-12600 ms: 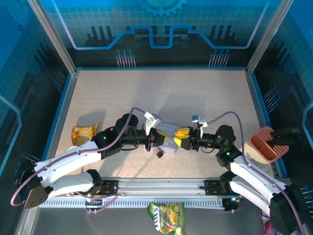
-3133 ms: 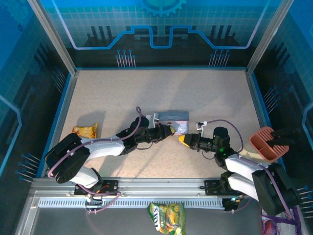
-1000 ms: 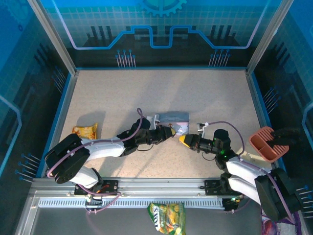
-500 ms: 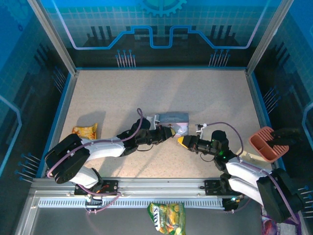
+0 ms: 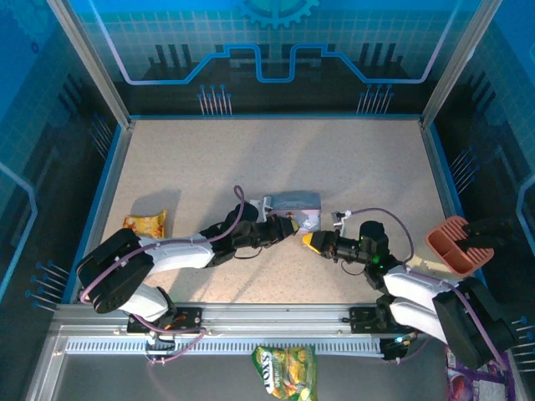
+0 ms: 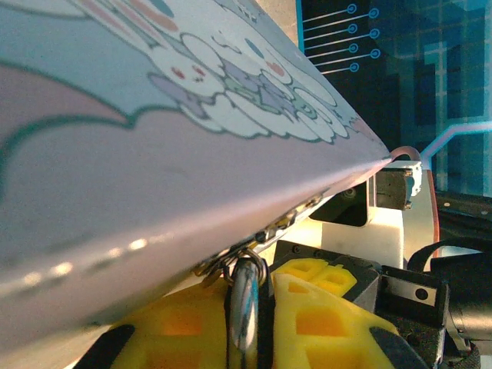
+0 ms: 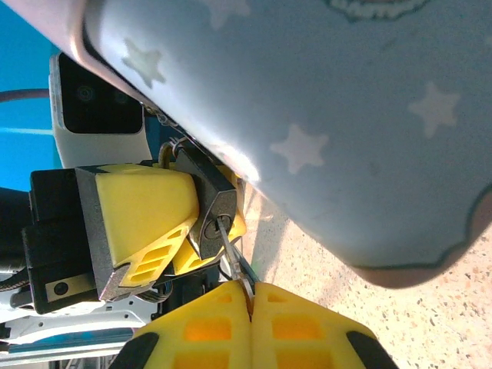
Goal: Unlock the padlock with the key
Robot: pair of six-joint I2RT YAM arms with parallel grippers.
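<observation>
Jaws clamped: left gripper [image 5: 288, 225] on tiny dark metal padlock [image 7: 209, 201], right gripper [image 7: 250, 304] on thin grey key [image 7: 233, 250], tip at keyhole [image 7: 220, 223] (turn apparently remaining).

The table [image 5: 201, 159] has a speckled beige top inside a blue frame; a pale lilac tin [image 5: 294, 201] with cartoon prints sits near its middle, though whether it lies flat cannot be told; an orange snack packet [image 5: 144, 223] lies near the left edge, well apart from the tin; a pinkish divided tray [image 5: 443, 255] sits at the right edge, across the frame.
</observation>
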